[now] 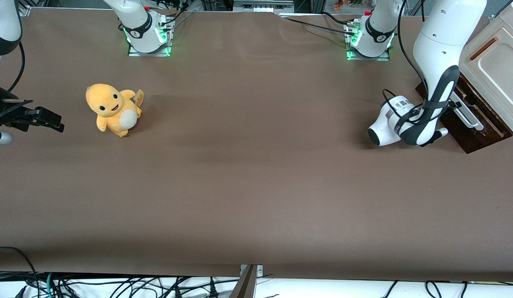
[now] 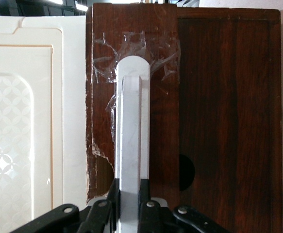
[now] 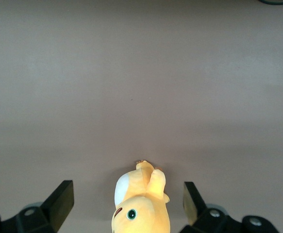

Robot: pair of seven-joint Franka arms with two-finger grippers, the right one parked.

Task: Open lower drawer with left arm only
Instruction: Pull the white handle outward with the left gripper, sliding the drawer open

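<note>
We see the left arm [image 1: 436, 62] covering part of the drawer [image 1: 473, 124]; its claw [image 2: 130, 206] is cut off at the frame edge.

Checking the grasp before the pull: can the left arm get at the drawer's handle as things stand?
Probably yes. In the wrist view the gripper already grips the white handle of the lower drawer, a finger on each side. The front view shows the left arm right at the cabinet.

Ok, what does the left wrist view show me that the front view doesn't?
Only the left wrist view: the gripper shut on the white bar handle, with clear tape around the handle's mount. Of the two, only the front view: the left arm, the yellow plush toy toward the parked arm's end. Both: the lower drawer and cream cabinet.
</note>
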